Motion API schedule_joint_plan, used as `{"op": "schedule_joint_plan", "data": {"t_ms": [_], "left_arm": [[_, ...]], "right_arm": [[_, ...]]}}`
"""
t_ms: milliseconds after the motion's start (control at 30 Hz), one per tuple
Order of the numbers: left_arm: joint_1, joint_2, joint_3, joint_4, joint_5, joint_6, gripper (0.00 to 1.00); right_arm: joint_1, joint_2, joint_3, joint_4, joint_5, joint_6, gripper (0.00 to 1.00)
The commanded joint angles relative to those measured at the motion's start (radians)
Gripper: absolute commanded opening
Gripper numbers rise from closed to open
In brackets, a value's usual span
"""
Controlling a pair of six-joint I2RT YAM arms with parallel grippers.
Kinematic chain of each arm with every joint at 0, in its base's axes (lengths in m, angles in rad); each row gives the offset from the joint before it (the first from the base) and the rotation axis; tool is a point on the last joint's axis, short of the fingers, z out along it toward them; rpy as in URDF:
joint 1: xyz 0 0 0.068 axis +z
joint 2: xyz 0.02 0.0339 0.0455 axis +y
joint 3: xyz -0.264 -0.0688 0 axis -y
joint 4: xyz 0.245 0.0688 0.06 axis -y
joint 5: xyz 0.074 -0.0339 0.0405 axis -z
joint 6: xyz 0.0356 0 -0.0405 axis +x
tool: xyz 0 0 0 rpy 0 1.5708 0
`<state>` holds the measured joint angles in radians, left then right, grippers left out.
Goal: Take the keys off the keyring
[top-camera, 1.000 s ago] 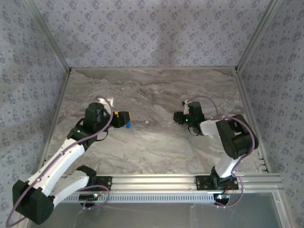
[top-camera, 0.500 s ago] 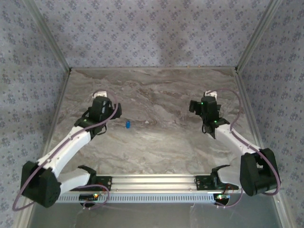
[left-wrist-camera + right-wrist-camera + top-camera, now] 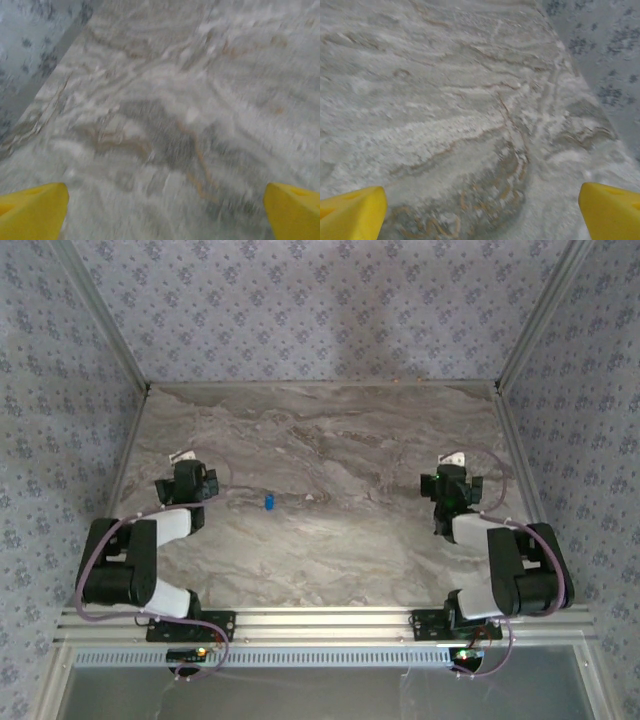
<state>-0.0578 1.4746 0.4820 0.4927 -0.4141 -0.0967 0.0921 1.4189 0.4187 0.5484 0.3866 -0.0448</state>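
Note:
The keys [image 3: 269, 503] show as a tiny bright blue piece lying on the marbled table [image 3: 330, 440], left of the middle. A pale speck [image 3: 311, 498] lies just right of it. The keyring is too small to make out. My left gripper [image 3: 186, 472] is folded back at the left side, well clear of the blue piece. In the left wrist view its yellow fingertips [image 3: 31, 212] stand wide apart, so the left gripper [image 3: 165, 212] is open over bare table. My right gripper [image 3: 452, 478] is drawn back at the right. The right gripper [image 3: 482, 212] is open too, fingertips [image 3: 610, 207] far apart with nothing between.
Patterned walls [image 3: 320, 310] close the table in at the back and on both sides, with metal posts [image 3: 100, 315] at the corners. The left wall [image 3: 35, 45] lies close to the left gripper and the right wall [image 3: 600, 55] close to the right one. An aluminium rail [image 3: 330, 625] runs along the near edge.
Both arms have pulled back from the middle to their own sides and folded up. The left gripper moved away from the blue piece, which still lies on the table. Both jaws have widened.

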Motion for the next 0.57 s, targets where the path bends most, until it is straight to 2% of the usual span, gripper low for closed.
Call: {"op": "schedule_joint_plan", "data": {"t_ms": [0, 67, 100, 133, 167, 200, 233, 533], "left_arm": [[0.024, 0.021, -0.041, 0.239, 0.183, 0.057, 0.99], [0.017, 0.077, -0.113, 0.435, 0.247, 0.1, 0.99], [0.01, 0.085, -0.124, 0.474, 0.235, 0.108, 0.99], [0.01, 0.05, -0.103, 0.372, 0.234, 0.098, 0.99], [0.021, 0.066, -0.094, 0.376, 0.241, 0.09, 0.99], [0.026, 0.074, -0.1, 0.41, 0.23, 0.083, 0.99], [0.024, 0.059, -0.091, 0.367, 0.22, 0.077, 0.99], [0.021, 0.062, -0.094, 0.375, 0.202, 0.076, 0.99]], "right_arm": [[-0.068, 0.072, -0.068, 0.306, -0.285, -0.026, 1.0], [-0.091, 0.124, -0.102, 0.441, -0.382, -0.036, 1.0], [-0.093, 0.091, -0.077, 0.342, -0.395, -0.041, 1.0], [-0.105, 0.099, -0.061, 0.31, -0.422, -0.034, 1.0], [-0.123, 0.11, -0.059, 0.334, -0.439, -0.014, 1.0], [-0.122, 0.099, -0.042, 0.288, -0.404, -0.001, 1.0], [-0.122, 0.105, -0.025, 0.26, -0.387, 0.009, 1.0], [-0.135, 0.106, -0.028, 0.266, -0.399, 0.016, 1.0]]}}
